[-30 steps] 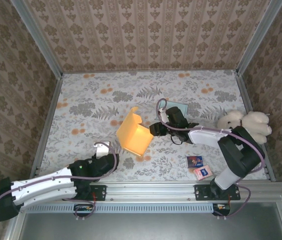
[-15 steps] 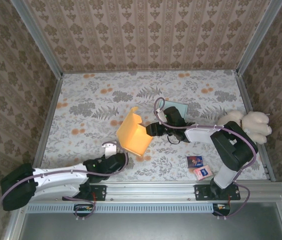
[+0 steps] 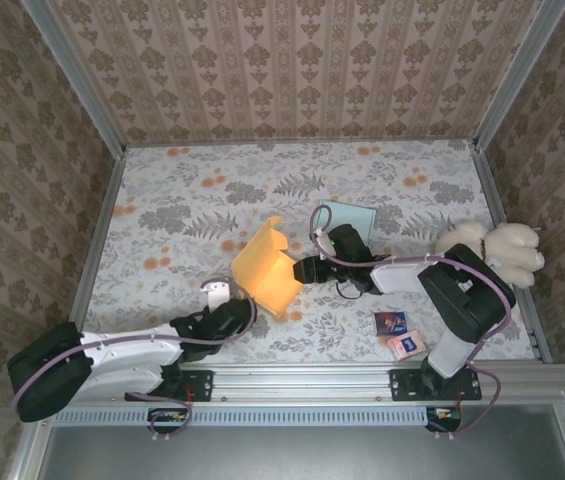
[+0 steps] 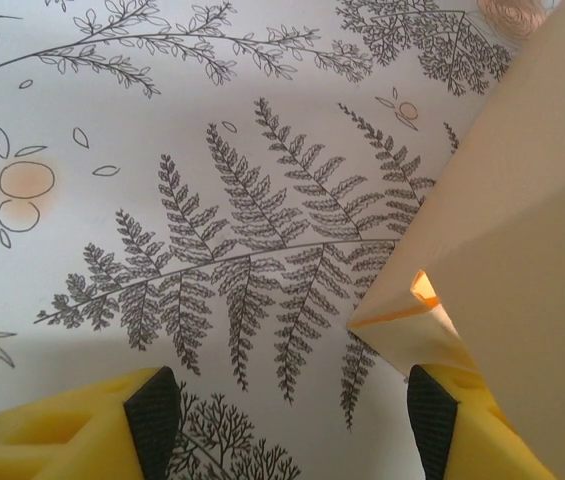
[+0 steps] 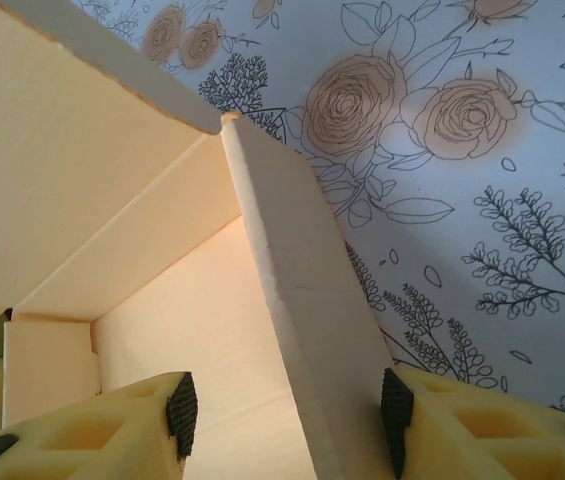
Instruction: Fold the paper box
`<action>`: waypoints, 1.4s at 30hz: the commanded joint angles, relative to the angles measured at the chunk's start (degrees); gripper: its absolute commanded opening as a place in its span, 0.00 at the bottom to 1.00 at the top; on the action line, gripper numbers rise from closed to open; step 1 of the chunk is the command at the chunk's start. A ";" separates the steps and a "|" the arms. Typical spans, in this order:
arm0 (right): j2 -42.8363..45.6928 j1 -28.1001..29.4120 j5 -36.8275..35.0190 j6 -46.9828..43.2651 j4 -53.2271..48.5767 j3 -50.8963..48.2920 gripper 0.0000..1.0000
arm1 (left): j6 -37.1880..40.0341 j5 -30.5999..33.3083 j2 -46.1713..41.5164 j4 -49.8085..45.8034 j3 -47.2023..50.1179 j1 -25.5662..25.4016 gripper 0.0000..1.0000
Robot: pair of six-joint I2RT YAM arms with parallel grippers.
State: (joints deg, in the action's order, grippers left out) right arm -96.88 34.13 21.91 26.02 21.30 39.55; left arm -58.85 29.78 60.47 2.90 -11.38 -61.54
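Paper box (image 3: 267,272), orange and tipped up, near the middle of the flowered bench (image 3: 162,200). Right end effector (image 5: 287,415) astride one upright box wall, jaws parted, wall close against one pad (image 5: 390,425) with a gap at the other. Left end effector (image 4: 292,400) open over bare bench, box corner just beside one finger (image 4: 434,410).

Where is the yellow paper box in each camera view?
Top external: paper box just left of centre.
Left wrist: paper box along the right side.
Right wrist: paper box left and centre, one wall down the middle.
Shared landmark: the floral table cover.
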 commanded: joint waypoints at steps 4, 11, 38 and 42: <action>1.92 1.97 1.95 4.14 4.75 -3.26 0.54 | 3.52 -2.89 5.49 4.01 -0.95 6.37 0.69; 3.10 3.45 -1.75 7.61 9.17 -6.77 0.54 | 9.56 -9.82 13.27 11.43 -3.19 15.41 0.69; 26.28 5.66 -25.29 1.99 -2.45 -15.99 0.54 | 15.43 -12.29 -3.54 2.37 -0.14 23.76 0.66; 33.08 5.68 -28.89 0.75 -6.29 -16.13 0.53 | 18.79 -9.99 -22.75 -10.83 -0.47 23.79 0.68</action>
State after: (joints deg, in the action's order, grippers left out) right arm -67.75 39.55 -2.07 29.10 19.99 24.21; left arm -43.29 17.45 45.95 5.13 -11.75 -37.52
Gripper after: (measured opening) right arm 0.535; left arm 0.675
